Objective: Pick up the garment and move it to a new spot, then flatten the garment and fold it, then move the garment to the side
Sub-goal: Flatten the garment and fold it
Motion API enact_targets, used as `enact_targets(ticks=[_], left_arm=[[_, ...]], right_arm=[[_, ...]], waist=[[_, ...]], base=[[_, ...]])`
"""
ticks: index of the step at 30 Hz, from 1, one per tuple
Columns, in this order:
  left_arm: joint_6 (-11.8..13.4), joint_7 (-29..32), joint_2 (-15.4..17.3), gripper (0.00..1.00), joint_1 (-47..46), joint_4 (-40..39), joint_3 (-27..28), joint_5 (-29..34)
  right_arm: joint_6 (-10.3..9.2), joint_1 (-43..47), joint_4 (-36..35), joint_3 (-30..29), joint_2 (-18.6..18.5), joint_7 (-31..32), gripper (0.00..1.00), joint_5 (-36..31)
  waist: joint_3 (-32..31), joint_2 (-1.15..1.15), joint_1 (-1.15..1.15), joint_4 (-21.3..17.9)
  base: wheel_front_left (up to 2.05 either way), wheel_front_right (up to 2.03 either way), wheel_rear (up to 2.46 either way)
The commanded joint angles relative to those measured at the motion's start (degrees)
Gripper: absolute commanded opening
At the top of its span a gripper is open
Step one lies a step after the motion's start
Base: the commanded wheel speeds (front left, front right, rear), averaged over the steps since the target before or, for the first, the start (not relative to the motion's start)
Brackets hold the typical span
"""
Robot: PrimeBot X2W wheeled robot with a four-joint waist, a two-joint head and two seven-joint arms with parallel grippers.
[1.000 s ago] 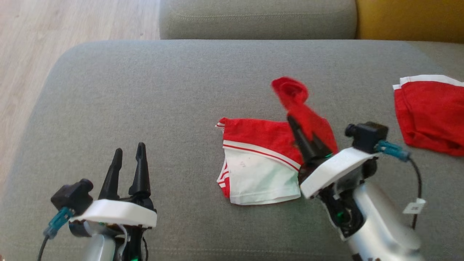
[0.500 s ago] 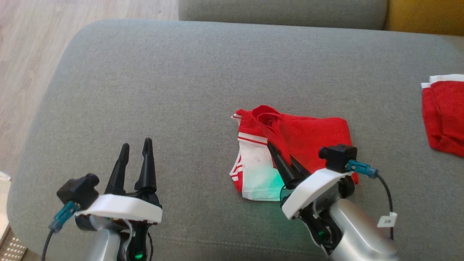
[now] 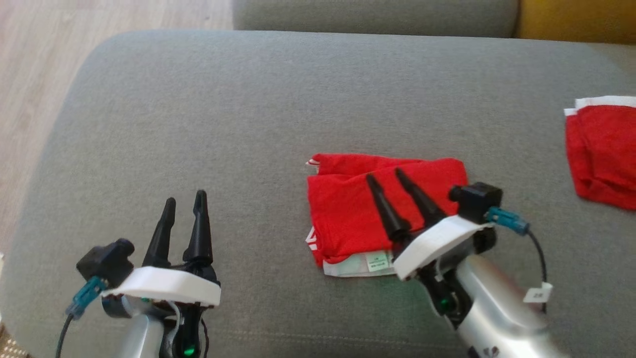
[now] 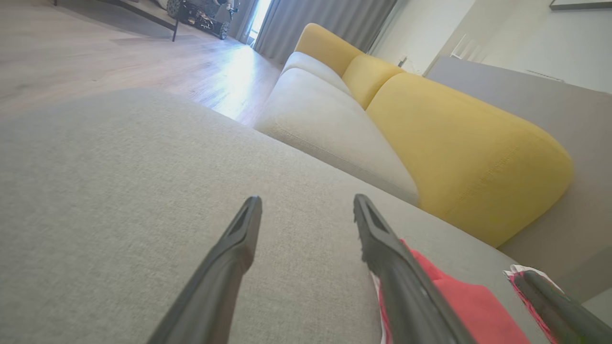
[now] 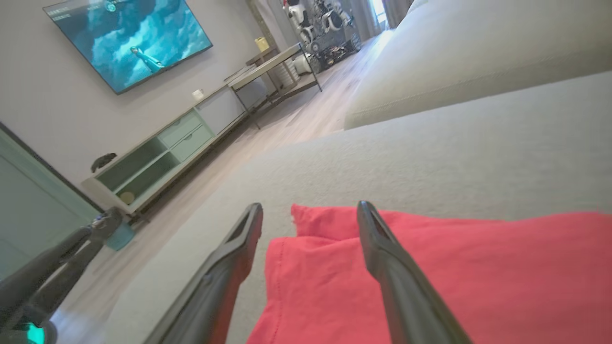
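On the grey seat cushion, head view, just past centre toward 4 o'clock: the garment. It lies in a folded red block with a white layer showing along its 6 o'clock edge. A small white label sits on that layer.

Right arm: comes in from 5 o'clock, pale forearm slanted, wrist low over the cushion. The right gripper points toward 11 o'clock, across the garment's 3 o'clock half. Fingers spread, nothing between them. Right wrist view: one finger runs over red cloth, the other along the garment's edge where cloth meets cushion. Cannot tell whether the tips touch the cloth.

Left arm: low at 7 o'clock in the head view, wrist near the cushion's front edge. The left gripper points roughly to 12 o'clock, over bare cushion and well apart from the garment. Fingers spread, holding nothing. Left wrist view: grey fabric runs beneath the fingers, with a corner of the garment at 5 o'clock.

Second red piece with white trim lies at 3 o'clock on the same cushion, well apart from both grippers. Wood floor at 10 o'clock.
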Motion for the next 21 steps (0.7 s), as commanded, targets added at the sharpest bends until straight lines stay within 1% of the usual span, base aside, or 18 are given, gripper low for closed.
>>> enact_targets(ticks=[1, 3, 4, 6, 7, 11, 15, 17, 18, 21], left_arm=[[-0.1, -0.7, 0.2, 1.00, -2.3, -2.1, 2.0, 0.1], [-0.1, -0.7, 0.2, 1.00, -2.4, -2.4, 1.9, 0.0], [-0.2, -0.7, 0.2, 1.00, -2.4, -2.6, 1.8, 0.0], [-0.2, -0.7, 0.2, 1.00, -2.5, -3.1, 1.6, 0.0], [-0.2, -0.7, 0.2, 1.00, -2.5, -3.3, 1.4, 0.0], [-0.2, -0.7, 0.2, 1.00, -2.1, -3.5, 1.0, 0.3], [-0.3, -0.7, 0.2, 1.00, -1.3, -3.1, 0.6, 0.3], [-0.3, -0.7, 0.2, 1.00, -0.9, -2.8, 0.2, 0.3], [-0.3, -0.7, 0.2, 1.00, -0.9, -2.8, 0.2, 0.3], [-0.5, -0.7, 0.2, 1.00, 0.0, -2.4, -0.2, 0.6]], right_arm=[[-0.04, -2.4, -1.5, -0.8, -0.9, -1.5, 1.00, -2.0], [-0.04, -2.4, -2.0, -2.4, -2.4, -2.4, 1.00, -4.0], [-0.04, -2.7, -2.5, -3.1, -3.7, -3.0, 1.00, -6.1], [-0.04, -3.2, -3.6, -4.6, -7.1, -4.6, 1.00, -14.0], [-0.04, -2.7, -4.4, -6.1, -7.8, -5.1, 1.00, -16.5], [-0.04, 0.6, -8.9, -12.9, -8.5, -5.9, 1.00, -21.6], [-0.04, 4.8, -13.1, -18.9, -8.3, -6.1, 1.00, -24.5], [-0.04, 7.0, -14.7, -21.4, -8.0, -6.2, 1.00, -26.2], [-0.04, 7.0, -14.7, -21.4, -8.0, -6.2, 1.00, -26.2], [-0.04, 10.0, -16.5, -24.6, -6.6, -6.2, 1.00, -28.2]], waist=[[-0.6, 0.00, 0.00, -1.3], [-0.8, 0.00, 0.00, -2.1], [-0.9, 0.00, 0.00, -2.5], [-1.1, 0.00, 0.00, -3.1], [-1.3, 0.00, 0.00, -3.4], [-1.9, 0.00, 0.00, -4.6], [-2.5, 0.00, 0.00, -5.3], [-2.7, 0.00, 0.00, -5.6], [-2.7, 0.00, 0.00, -5.6], [-3.1, 0.00, 0.00, -6.0]], base=[[0.00, 0.00, 0.00], [0.00, 0.00, 0.00], [0.00, 0.00, 0.00], [0.00, 0.00, 0.00], [0.00, 0.00, 0.00], [0.00, 0.00, 0.00], [0.00, 0.00, 0.00], [0.00, 0.00, 0.00], [0.00, 0.00, 0.00], [0.00, 0.00, 0.00]])
